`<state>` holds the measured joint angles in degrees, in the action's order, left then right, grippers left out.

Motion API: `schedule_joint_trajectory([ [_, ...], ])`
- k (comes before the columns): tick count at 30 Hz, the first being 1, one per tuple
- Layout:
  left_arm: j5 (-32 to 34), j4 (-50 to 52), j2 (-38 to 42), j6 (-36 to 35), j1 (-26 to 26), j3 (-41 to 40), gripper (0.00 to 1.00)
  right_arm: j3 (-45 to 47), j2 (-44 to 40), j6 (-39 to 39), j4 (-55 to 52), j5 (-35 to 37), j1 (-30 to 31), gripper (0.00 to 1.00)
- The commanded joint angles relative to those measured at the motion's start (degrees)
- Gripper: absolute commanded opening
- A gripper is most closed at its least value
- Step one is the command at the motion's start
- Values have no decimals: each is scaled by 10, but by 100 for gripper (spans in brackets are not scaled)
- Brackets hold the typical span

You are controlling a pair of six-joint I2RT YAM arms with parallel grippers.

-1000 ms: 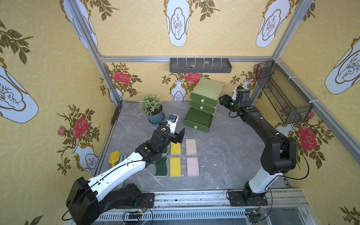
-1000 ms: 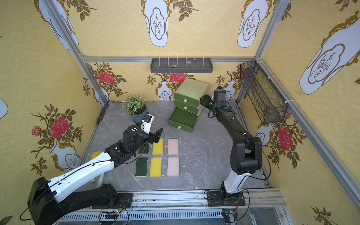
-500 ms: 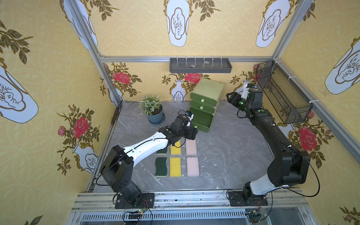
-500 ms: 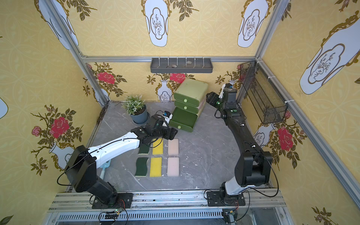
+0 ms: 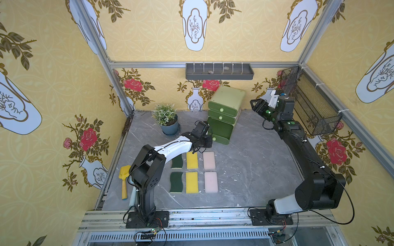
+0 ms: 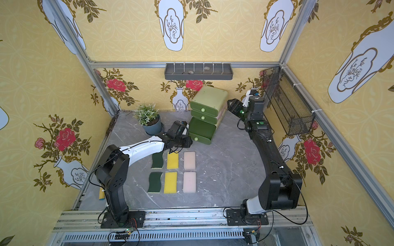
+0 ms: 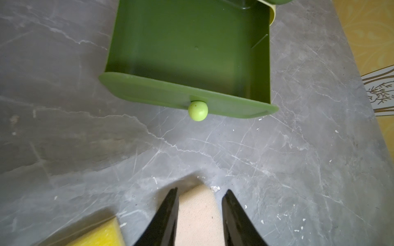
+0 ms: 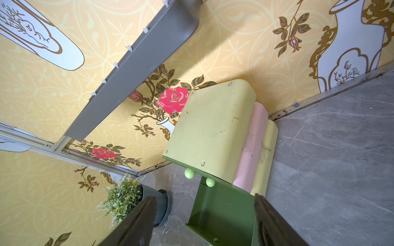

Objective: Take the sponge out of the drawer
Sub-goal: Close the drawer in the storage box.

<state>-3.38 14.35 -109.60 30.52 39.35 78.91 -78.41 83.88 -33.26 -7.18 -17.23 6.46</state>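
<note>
Overhead view of my workcell, read as a clock face with twelve at the back wall. A grey marble table [image 5: 255, 166] carries a green three-drawer cabinet [image 5: 226, 100] at twelve o'clock. Its bottom drawer [image 5: 219, 130] is pulled out toward six o'clock, and the two drawers above it are closed. In the left wrist view the drawer shows only its dark green floor, with a round pale green knob [image 7: 197, 114] on its front panel.

Six sponges lie flat on the table in two rows of three, just at six o'clock of the drawer front. The far row is a dark green sponge [image 5: 177, 161], a yellow sponge [image 5: 192, 160] and a pink sponge [image 5: 209, 160]. The near row repeats those colours. I cannot tell which of them is the task's sponge.

My left gripper [image 7: 201, 190] hangs just short of the knob, not touching it, over the far edge of the far pink sponge. Its black fingers [image 7: 168, 213] stand a narrow gap apart with nothing between them, so it is released.

My right gripper [image 5: 255, 104] is raised at three o'clock of the cabinet, clear of it, with its jaws spread wide and empty.

A potted plant [image 5: 166, 115] stands at eleven o'clock.
</note>
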Motion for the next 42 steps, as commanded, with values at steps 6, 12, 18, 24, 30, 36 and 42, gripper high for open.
schedule_joint_trajectory([
  [6,-11,20,-80,31,-32,64,20,1,-7,-8,25,-14,-3,75],
  [12,-32,-7,-120,63,-50,99,14,3,-6,-11,27,-17,-5,76],
  [18,-46,-32,-161,103,-59,145,12,4,-6,-11,28,-19,-6,76],
  [24,-68,-73,-185,145,-75,172,11,5,-4,-12,31,-22,-7,76],
  [30,-98,-116,-198,181,-88,179,10,6,0,-14,33,-25,-8,76],
  [36,-116,-132,-226,208,-89,208,9,6,5,-16,34,-29,-10,76],
  [42,-128,-146,-265,240,-89,251,8,6,9,-17,36,-34,-10,76],
])
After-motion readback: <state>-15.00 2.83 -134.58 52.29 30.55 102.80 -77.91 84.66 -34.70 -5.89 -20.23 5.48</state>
